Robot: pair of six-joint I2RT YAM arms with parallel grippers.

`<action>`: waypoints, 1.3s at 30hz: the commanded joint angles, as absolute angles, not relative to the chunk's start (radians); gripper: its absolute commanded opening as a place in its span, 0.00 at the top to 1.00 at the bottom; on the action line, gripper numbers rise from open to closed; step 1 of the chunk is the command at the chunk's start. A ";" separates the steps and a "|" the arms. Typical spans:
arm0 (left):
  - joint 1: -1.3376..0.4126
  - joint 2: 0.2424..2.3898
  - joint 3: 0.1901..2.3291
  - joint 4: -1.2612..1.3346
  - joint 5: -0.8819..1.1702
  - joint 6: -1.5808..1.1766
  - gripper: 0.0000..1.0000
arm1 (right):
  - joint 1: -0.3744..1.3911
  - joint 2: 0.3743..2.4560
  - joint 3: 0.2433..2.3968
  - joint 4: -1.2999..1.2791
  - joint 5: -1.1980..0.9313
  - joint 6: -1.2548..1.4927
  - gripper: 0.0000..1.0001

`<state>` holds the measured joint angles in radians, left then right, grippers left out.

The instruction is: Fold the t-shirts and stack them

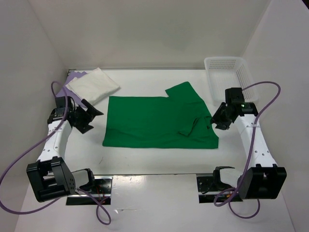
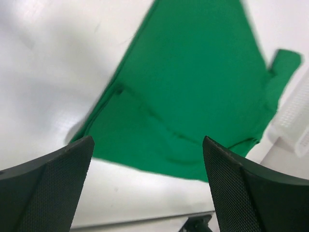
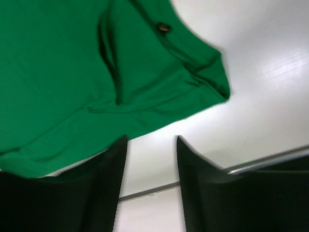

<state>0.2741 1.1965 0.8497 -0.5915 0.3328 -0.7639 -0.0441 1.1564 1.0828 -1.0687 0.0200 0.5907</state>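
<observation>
Looking down on the green t-shirt (image 1: 154, 123) lying flat across the middle of the white tabletop (image 1: 145, 84), partly folded, with one sleeve sticking out toward the far side and a flap of cloth lying doubled over near the right end. Seeing the cream t-shirt (image 1: 94, 84) sitting folded at the far left corner, resting on the lavender t-shirt (image 1: 73, 76), with only a purple edge peeking out beneath. Noting the white mesh basket (image 1: 212, 79) standing at the far right corner, apart from the green cloth. Finding the left gripper (image 1: 92, 120) hovering just off the green shirt's left edge, its fingers (image 2: 53, 183) standing wide apart and gripping nothing. Finding the right gripper (image 1: 216, 121) hanging at the shirt's right edge, its fingers (image 3: 96, 193) standing apart more narrowly and holding nothing. Possibly brushing the cloth there, though not telling for sure from the blurred wrist view.
</observation>
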 commanded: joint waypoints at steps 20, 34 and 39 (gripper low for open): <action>-0.308 1.460 0.809 -0.241 0.273 -0.795 0.72 | 0.167 1.511 0.831 -0.434 -0.258 0.678 0.53; -0.218 1.431 0.730 -0.229 0.216 -0.742 0.67 | 0.186 1.551 0.813 -0.459 -0.218 0.696 0.61; -0.209 1.431 0.712 -0.219 0.216 -0.742 0.67 | 0.195 1.560 0.813 -0.449 -0.229 0.696 0.61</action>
